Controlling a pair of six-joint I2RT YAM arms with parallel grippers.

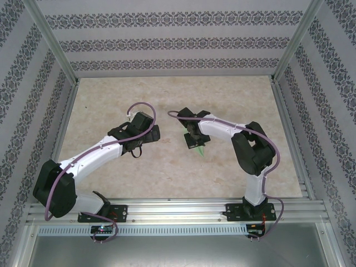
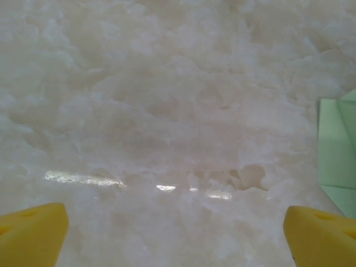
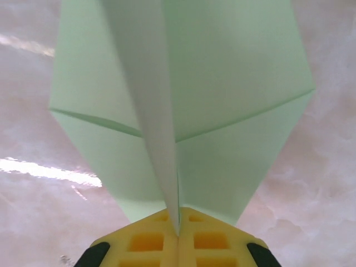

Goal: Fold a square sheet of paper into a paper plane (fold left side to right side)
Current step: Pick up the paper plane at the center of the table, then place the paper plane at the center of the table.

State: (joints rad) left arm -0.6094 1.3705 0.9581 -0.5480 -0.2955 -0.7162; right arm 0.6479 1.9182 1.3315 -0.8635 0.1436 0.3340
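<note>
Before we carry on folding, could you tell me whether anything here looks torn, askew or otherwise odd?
Nothing stands out. The paper plane looks untorn with crisp creases, its raised centre fold pinched in the right end effector; the table has glare streaks, no spills.

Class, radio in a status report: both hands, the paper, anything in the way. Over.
Left hand open, empty, over marble-patterned table. Right hand shut on raised centre crease of pale green folded paper plane. Nothing in the way.

One paper plane (image 3: 233, 83) (pale green), two robot arms (image 1: 92, 153) (image 1: 222, 129).
</note>
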